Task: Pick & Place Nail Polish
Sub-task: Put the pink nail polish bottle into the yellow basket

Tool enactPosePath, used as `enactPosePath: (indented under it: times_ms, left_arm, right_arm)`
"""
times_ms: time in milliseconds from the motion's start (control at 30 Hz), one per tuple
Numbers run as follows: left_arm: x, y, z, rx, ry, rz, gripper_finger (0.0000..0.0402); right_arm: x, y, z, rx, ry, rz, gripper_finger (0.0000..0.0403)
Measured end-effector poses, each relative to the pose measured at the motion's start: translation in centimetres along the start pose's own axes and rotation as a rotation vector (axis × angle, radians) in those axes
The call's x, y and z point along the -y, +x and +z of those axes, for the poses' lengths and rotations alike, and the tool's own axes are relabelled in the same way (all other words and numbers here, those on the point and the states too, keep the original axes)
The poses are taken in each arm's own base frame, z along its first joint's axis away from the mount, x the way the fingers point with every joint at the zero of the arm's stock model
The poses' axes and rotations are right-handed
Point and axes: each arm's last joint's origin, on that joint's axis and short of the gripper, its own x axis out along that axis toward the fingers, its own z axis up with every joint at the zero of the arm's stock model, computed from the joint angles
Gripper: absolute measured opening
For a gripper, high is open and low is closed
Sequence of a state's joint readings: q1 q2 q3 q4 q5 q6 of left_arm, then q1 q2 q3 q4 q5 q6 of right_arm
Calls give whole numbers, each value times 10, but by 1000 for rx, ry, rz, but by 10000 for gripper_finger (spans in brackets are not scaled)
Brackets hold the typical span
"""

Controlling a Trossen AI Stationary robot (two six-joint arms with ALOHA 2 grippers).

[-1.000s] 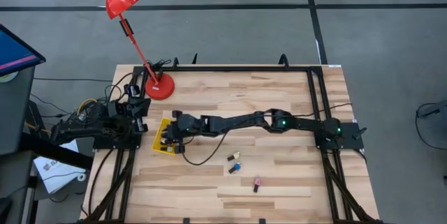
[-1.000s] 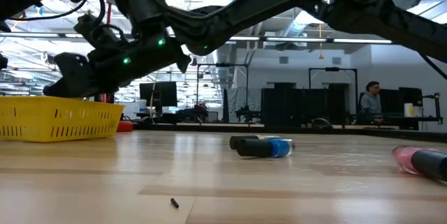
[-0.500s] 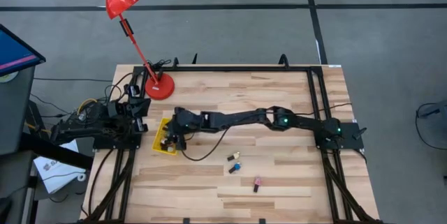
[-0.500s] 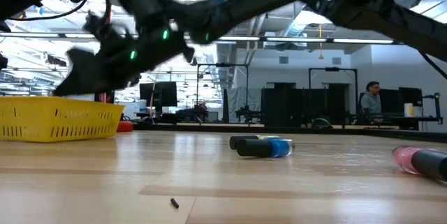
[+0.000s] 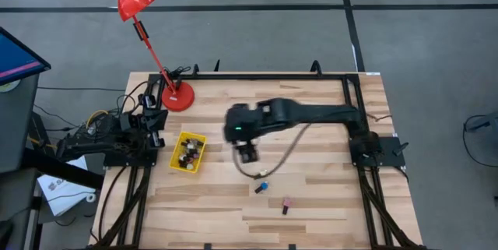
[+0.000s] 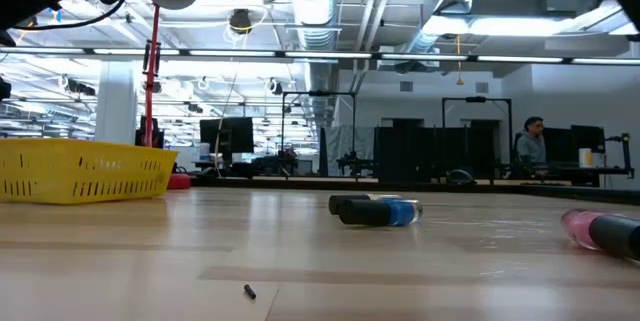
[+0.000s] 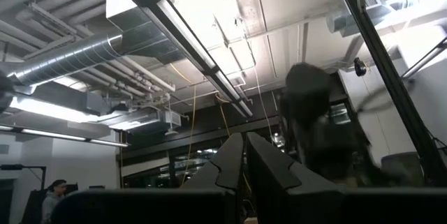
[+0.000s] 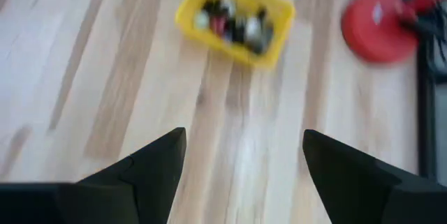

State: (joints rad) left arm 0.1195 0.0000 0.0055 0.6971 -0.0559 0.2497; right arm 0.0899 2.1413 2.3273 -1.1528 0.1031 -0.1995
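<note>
I have the right gripper (image 8: 241,175) over bare table between the small yellow slotted plastic basket (image 5: 196,163) and the loose bottles, its two dark fingers (image 8: 150,165) spread wide with nothing between them. The basket sits at about nine o'clock from the gripper and already holds a cluster of tiny nail polish bottles (image 8: 234,20). Three more lie on their sides on the pale wooden table (image 5: 311,203): a dark-capped blue bottle (image 5: 263,187) and a dark-capped cream bottle (image 6: 352,203) close beside it at roughly five o'clock from the gripper, and a pink bottle with a dark cap (image 5: 285,204) a little farther out the same way. I judge these light, rigid, smooth and round, so they may roll or squirt out of a pinch; glass bodies could chip. I'd grip across the body near the cap, square to its axis. The left gripper (image 7: 244,161) waits at the table's nine o'clock edge, fingers pressed together, pointing up at the ceiling.
</note>
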Motion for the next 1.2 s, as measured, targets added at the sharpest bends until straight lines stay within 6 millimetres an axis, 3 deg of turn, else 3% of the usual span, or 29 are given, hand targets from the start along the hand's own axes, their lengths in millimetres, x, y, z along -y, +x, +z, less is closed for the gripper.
enactPosePath:
  times_ms: [133,267,367,600,800,933,1200]
  left_arm:
    - [0,0,0,-1,0,0,14]
    - [0,0,0,-1,0,0,14]
    - [0,0,0,0,0,0,14]
    - [0,0,0,-1,0,0,14]
    - [0,0,0,-1,0,0,14]
    - [0,0,0,0,0,0,14]
    - [0,0,0,1,0,0,14]
  right_arm:
    - [-13,-44,-23,-133,68,-21,281]
    - [-36,-74,-56,-170,134,-65,281]
    - [-59,-82,-91,-127,198,-91,281]
    - [-115,-48,-174,159,336,17,281]
    - [-160,-13,-220,311,260,148,281]
    - [-180,4,-235,319,201,189,281]
    - [-211,48,-243,275,64,227,281]
